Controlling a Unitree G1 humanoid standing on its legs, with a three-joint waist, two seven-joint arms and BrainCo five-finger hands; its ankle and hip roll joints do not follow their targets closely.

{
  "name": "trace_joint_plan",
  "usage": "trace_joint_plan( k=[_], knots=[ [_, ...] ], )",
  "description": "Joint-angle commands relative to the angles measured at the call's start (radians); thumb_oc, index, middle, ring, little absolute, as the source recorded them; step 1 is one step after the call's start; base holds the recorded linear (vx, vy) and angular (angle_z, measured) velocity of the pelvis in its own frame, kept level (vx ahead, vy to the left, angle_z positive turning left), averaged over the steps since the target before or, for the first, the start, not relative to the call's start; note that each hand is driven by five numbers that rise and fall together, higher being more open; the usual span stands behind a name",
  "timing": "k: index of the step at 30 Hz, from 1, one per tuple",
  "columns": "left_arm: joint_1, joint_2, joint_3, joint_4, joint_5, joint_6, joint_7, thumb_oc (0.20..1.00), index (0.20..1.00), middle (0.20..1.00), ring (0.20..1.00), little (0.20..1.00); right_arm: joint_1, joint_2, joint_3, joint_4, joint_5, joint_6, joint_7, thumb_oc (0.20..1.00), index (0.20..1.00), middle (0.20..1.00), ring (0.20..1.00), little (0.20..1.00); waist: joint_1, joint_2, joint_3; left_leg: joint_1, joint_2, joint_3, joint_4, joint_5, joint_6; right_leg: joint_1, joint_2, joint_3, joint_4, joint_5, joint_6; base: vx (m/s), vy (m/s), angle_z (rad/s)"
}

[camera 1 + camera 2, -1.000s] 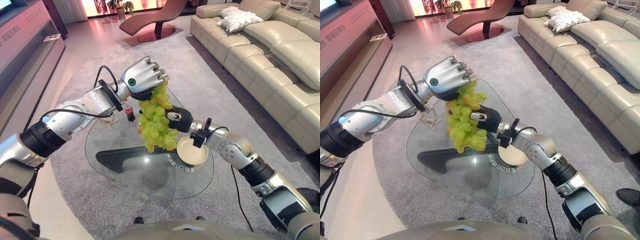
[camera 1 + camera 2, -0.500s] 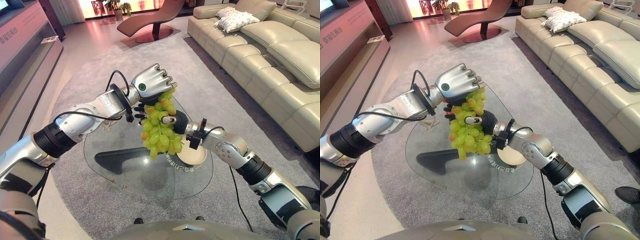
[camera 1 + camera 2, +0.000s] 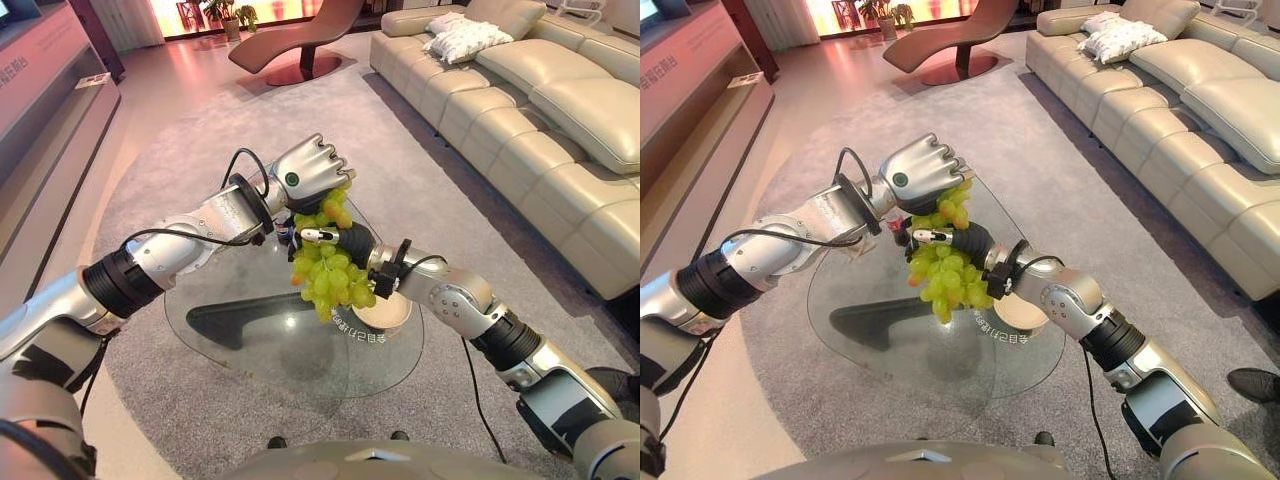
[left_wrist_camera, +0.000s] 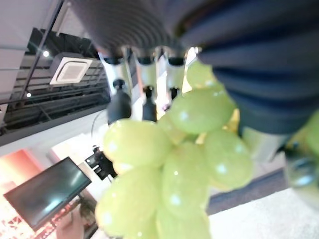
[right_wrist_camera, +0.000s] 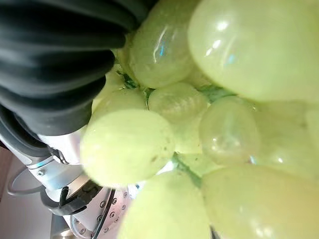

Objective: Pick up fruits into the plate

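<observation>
A big bunch of green grapes [image 3: 330, 272] hangs above the round glass table [image 3: 240, 345]. My left hand [image 3: 308, 170] is curled shut on the top of the bunch; its wrist view has grapes [image 4: 172, 149] right under the fingers [image 4: 142, 82]. From the right, my right hand [image 3: 352, 240] presses against the bunch's side, with grapes [image 5: 214, 124] tight against its dark cover. The bunch's lower end hangs just left of a cream plate [image 3: 392, 314] on the table.
A small red-capped bottle [image 3: 902, 228] stands on the table behind the grapes. A dark table base [image 3: 235, 320] shows through the glass. A beige sofa [image 3: 540, 130] runs along the right, a brown lounge chair [image 3: 300, 35] is far back, and a low cabinet [image 3: 45, 90] is at the left.
The left hand has carried the grapes lower and to the right, closer to the plate. The right hand stays against the bunch. The camera has shifted a little.
</observation>
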Motion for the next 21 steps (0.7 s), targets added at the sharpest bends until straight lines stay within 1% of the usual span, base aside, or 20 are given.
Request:
trace_joint_plan(
  k=[1, 5, 6, 7, 8, 9, 14, 17, 18, 20, 21],
  knots=[
    [-0.114, -0.014, -0.016, 0.055, 0.012, 0.052, 0.044, 0.200, 0.200, 0.200, 0.200, 0.200, -0.117, 0.136, -0.004, -0.163, 0.066, -0.034, 0.025, 0.200, 0.200, 0.200, 0.200, 0.200, -0.010, -0.053, 0.009, 0.005, -0.031, 0.000, 0.052, -0.131, 0.045, 0.028, 0.004, 0.030, 0.069, -0.097, 0.009, 0.00, 0.000, 0.00],
    [-0.115, -0.014, -0.022, 0.076, -0.015, 0.053, 0.061, 0.200, 0.200, 0.200, 0.200, 0.200, -0.111, 0.140, -0.007, -0.158, 0.070, -0.035, 0.020, 0.200, 0.200, 0.200, 0.200, 0.200, -0.011, -0.054, 0.010, 0.006, -0.031, -0.003, 0.049, -0.131, 0.045, 0.028, 0.006, 0.030, 0.070, -0.099, 0.007, 0.00, 0.000, 0.00],
    [-0.107, -0.010, -0.017, 0.094, -0.035, 0.044, 0.057, 0.401, 0.401, 0.401, 0.401, 0.401, -0.101, 0.135, -0.015, -0.157, 0.073, -0.031, 0.018, 0.200, 0.200, 0.200, 0.200, 0.200, -0.011, -0.054, 0.009, 0.007, -0.031, -0.002, 0.048, -0.130, 0.045, 0.030, 0.006, 0.031, 0.068, -0.098, 0.007, 0.00, 0.000, 0.00],
    [-0.105, -0.008, -0.016, 0.099, -0.040, 0.042, 0.053, 0.523, 0.523, 0.523, 0.523, 0.523, -0.098, 0.135, -0.018, -0.157, 0.074, -0.030, 0.018, 0.200, 0.200, 0.200, 0.200, 0.200, -0.012, -0.054, 0.009, 0.007, -0.031, -0.002, 0.048, -0.130, 0.045, 0.030, 0.006, 0.031, 0.068, -0.098, 0.007, 0.00, 0.000, 0.00],
    [-0.099, -0.003, -0.014, 0.111, -0.055, 0.041, 0.042, 1.000, 1.000, 1.000, 1.000, 1.000, -0.091, 0.135, -0.024, -0.153, 0.070, -0.029, 0.017, 0.200, 0.200, 0.200, 0.200, 0.200, -0.012, -0.054, 0.009, 0.006, -0.031, -0.003, 0.048, -0.129, 0.045, 0.030, 0.007, 0.032, 0.068, -0.098, 0.007, 0.00, 0.000, 0.00],
    [-0.080, 0.012, -0.009, 0.139, -0.064, 0.034, 0.018, 1.000, 1.000, 1.000, 1.000, 1.000, -0.079, 0.125, -0.038, -0.152, 0.074, -0.029, 0.010, 0.200, 0.200, 0.200, 0.200, 0.200, -0.011, -0.052, 0.010, 0.006, -0.032, -0.005, 0.045, -0.128, 0.045, 0.030, 0.007, 0.030, 0.067, -0.099, 0.007, 0.00, 0.000, 0.00],
    [-0.023, 0.048, 0.007, 0.194, -0.100, 0.037, 0.002, 1.000, 1.000, 1.000, 1.000, 1.000, -0.044, 0.099, -0.078, -0.145, 0.077, -0.033, 0.000, 0.200, 0.200, 0.200, 0.200, 0.200, -0.011, -0.050, 0.018, 0.000, -0.035, -0.008, 0.043, -0.123, 0.046, 0.026, 0.010, 0.027, 0.067, -0.098, 0.006, 0.00, 0.000, 0.00],
    [0.042, 0.065, 0.042, 0.236, -0.171, 0.019, -0.026, 1.000, 1.000, 1.000, 1.000, 1.000, -0.007, 0.078, -0.117, -0.134, 0.094, -0.029, 0.012, 0.200, 0.200, 0.200, 0.200, 0.200, -0.009, -0.049, 0.027, -0.003, -0.037, -0.009, 0.040, -0.120, 0.048, 0.023, 0.013, 0.025, 0.068, -0.099, 0.005, 0.00, 0.000, 0.00],
    [0.093, 0.073, 0.077, 0.239, -0.212, 0.027, -0.049, 1.000, 1.000, 1.000, 1.000, 1.000, 0.022, 0.067, -0.142, -0.127, 0.108, -0.030, 0.009, 0.200, 0.200, 0.200, 0.200, 0.200, -0.004, -0.049, 0.035, -0.012, -0.039, -0.015, 0.043, -0.118, 0.049, 0.017, 0.014, 0.022, 0.072, -0.101, 0.004, -0.03, -0.004, 0.01],
    [0.130, 0.077, 0.104, 0.238, -0.217, 0.032, -0.067, 1.000, 1.000, 1.000, 1.000, 1.000, 0.048, 0.058, -0.159, -0.125, 0.111, -0.031, 0.005, 0.200, 0.200, 0.200, 0.200, 0.200, -0.001, -0.049, 0.040, -0.017, -0.040, -0.019, 0.043, -0.117, 0.050, 0.014, 0.013, 0.018, 0.072, -0.102, 0.003, -0.06, -0.013, 0.01],
    [0.183, 0.091, 0.147, 0.241, -0.233, 0.040, -0.079, 1.000, 1.000, 1.000, 1.000, 1.000, 0.094, 0.046, -0.191, -0.126, 0.119, -0.034, 0.000, 0.200, 0.200, 0.200, 0.200, 0.200, 0.002, -0.051, 0.051, -0.025, -0.042, -0.024, 0.042, -0.116, 0.052, 0.006, 0.015, 0.018, 0.073, -0.103, 0.002, -0.09, -0.021, 0.01]
  ],
)
